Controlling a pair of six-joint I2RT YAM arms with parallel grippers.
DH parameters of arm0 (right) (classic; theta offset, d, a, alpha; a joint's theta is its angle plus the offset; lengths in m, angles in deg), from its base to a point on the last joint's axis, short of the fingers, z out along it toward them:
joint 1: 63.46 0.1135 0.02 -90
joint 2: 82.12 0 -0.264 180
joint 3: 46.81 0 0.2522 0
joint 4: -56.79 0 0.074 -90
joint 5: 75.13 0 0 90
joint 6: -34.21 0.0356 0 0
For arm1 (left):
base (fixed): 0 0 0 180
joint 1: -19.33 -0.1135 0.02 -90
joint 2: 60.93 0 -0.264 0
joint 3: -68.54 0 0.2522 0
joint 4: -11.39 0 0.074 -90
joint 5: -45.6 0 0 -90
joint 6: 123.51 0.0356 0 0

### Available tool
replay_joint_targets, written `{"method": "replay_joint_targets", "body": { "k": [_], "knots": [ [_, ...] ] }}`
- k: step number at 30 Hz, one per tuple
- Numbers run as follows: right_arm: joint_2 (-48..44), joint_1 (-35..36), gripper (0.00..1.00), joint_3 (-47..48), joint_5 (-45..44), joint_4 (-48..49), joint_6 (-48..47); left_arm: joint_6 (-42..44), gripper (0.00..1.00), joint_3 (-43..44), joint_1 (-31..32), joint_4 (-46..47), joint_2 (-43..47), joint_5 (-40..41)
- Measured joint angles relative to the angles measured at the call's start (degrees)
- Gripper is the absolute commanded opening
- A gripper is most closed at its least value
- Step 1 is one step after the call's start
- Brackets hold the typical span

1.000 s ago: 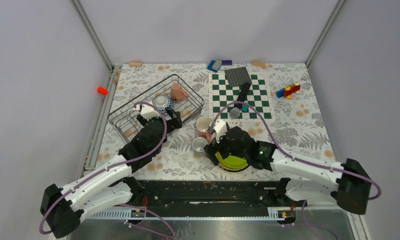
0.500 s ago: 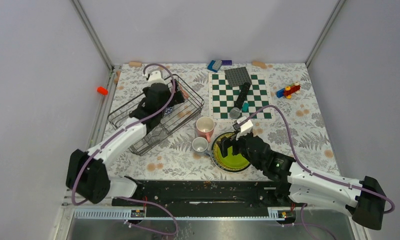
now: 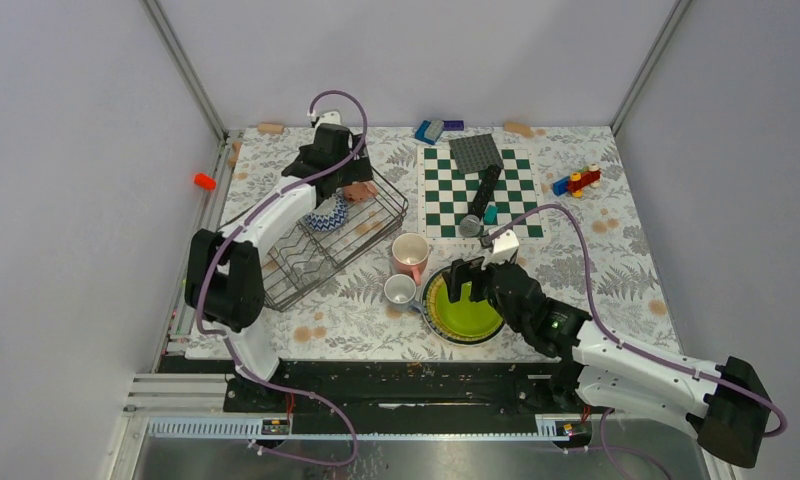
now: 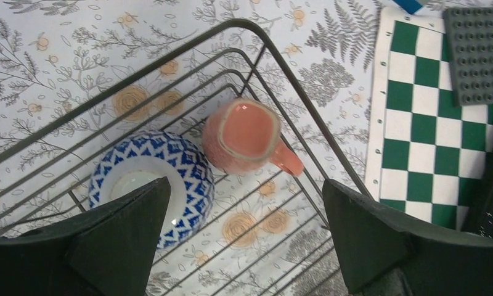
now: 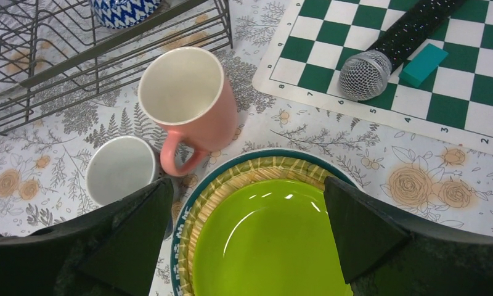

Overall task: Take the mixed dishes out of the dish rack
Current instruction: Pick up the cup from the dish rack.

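My left gripper (image 4: 244,203) hangs wide open and empty over the dish rack (image 3: 301,262), now at its far corner, not mid-rack as half a second ago. Below it sits a small pink mug (image 4: 244,132), the blue bowl (image 4: 176,163) just beside at its 8 o'clock. My right gripper (image 5: 247,216), also spread wide and empty, has edged over the lime-green plate (image 5: 268,246).

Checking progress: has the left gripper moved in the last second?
Yes. The left gripper moved from the dish rack's near side to its far corner, by the pink mug.
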Motion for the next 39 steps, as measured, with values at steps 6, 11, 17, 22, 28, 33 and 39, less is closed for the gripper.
{"method": "replay_joint_targets", "body": {
  "k": [6, 11, 17, 22, 28, 33, 39],
  "knots": [
    [0.31, -2.86, 1.0, 0.0, 2.4, -0.52, 2.23, 1.84, 0.99, 4.9, -2.82, -2.34, -4.92, -2.97],
    [1.14, -3.78, 1.0, 0.0, 3.37, -0.98, 3.02, 3.45, 0.97, 8.9, -4.31, -3.26, -9.09, -6.86],
    [1.9, -4.74, 1.0, 0.0, 3.39, -0.96, 3.15, 5.27, 0.92, 10.91, -5.79, -4.37, -12.33, -11.74],
    [3.15, -5.03, 0.99, 0.0, 3.37, -0.98, 3.13, 6.43, 0.86, 13.09, -6.34, -5.86, -14.95, -15.13],
    [3.41, -5.25, 1.0, 0.0, 3.32, -0.96, 3.1, 7.74, 0.83, 16.7, -6.38, -7.43, -18.05, -15.61],
    [3.98, -5.27, 1.0, 0.04, 3.32, -0.96, 3.06, 8.13, 0.78, 17.53, -6.36, -8.83, -18.95, -15.76],
    [5.01, -5.35, 1.0, 0.11, 3.32, -0.96, 3.06, 8.09, 0.7, 19.15, -6.36, -9.6, -20.5, -16.2]
  ]
}}
